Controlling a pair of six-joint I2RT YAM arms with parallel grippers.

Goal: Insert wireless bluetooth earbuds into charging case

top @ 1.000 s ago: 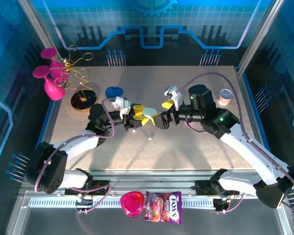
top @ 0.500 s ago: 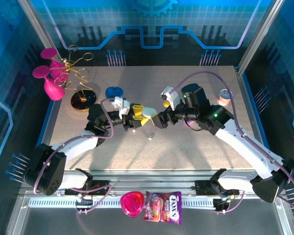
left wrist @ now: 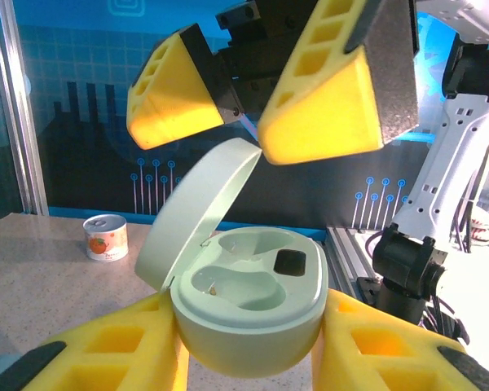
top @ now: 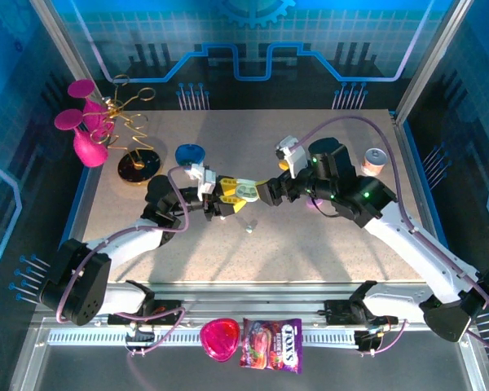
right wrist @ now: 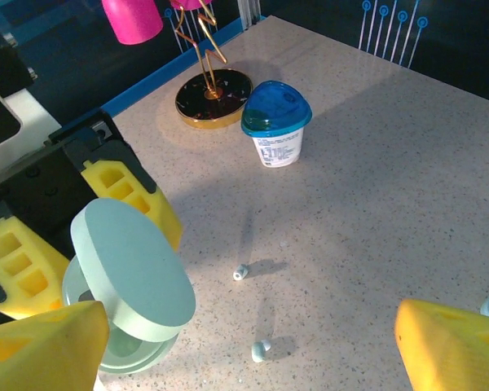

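right wrist: two earbuds (right wrist: 241, 272) (right wrist: 261, 351), one open case (right wrist: 134, 273)

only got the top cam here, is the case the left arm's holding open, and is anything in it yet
Observer: Open. In the left wrist view the lid is hinged up, and both wells of the case are empty.
Operator: where are the buds then
Observer: The right wrist view shows two earbuds lying loose on the table, the second nearer that camera.
Operator: right gripper got one?
Observer: No. The right gripper is open with nothing between its fingers.
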